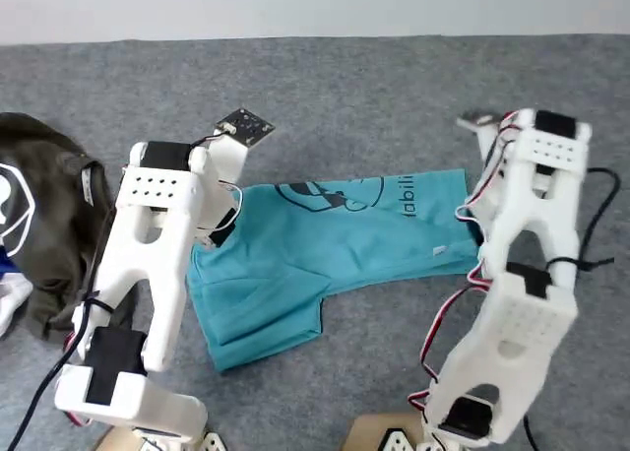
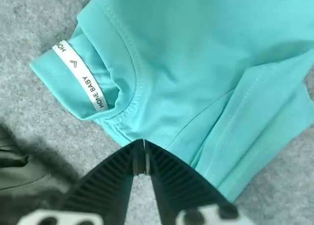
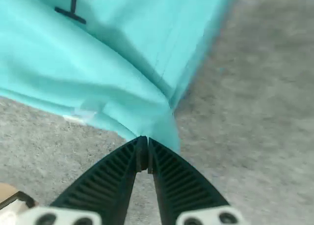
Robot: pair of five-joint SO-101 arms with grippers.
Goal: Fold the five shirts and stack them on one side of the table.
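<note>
At the table's left edge you have a heaped olive shirt, cut off by the frame. A scrap of white and blue cloth pokes out below it. You cannot tell whether that scrap is one garment or more.

Next along is the left arm, bent over the near-left end of the teal shirt. From above, the arm's own body covers its fingertips. In its wrist view the left gripper has its jaws pressed together at the tip, pinching the shirt's edge just beside the collar. A white neck label runs across the collar fold. Olive cloth shows dimly at that picture's corner.

The teal shirt lies mid-table, already doubled lengthwise into a long band. One sleeve juts toward the near edge, and the dark print is partly folded under and partly unreadable.

The right arm stands over the shirt's far-right end and hides that corner from above. In its wrist view the right gripper has its jaws closed tight on the corner of the teal fabric, which is pulled up into a small peak.

Count: two arms and two grippers, both clamped on the same shirt. One teal shirt and one olive shirt can be made out. The rest of the left-edge heap is too cut off to number.
</note>
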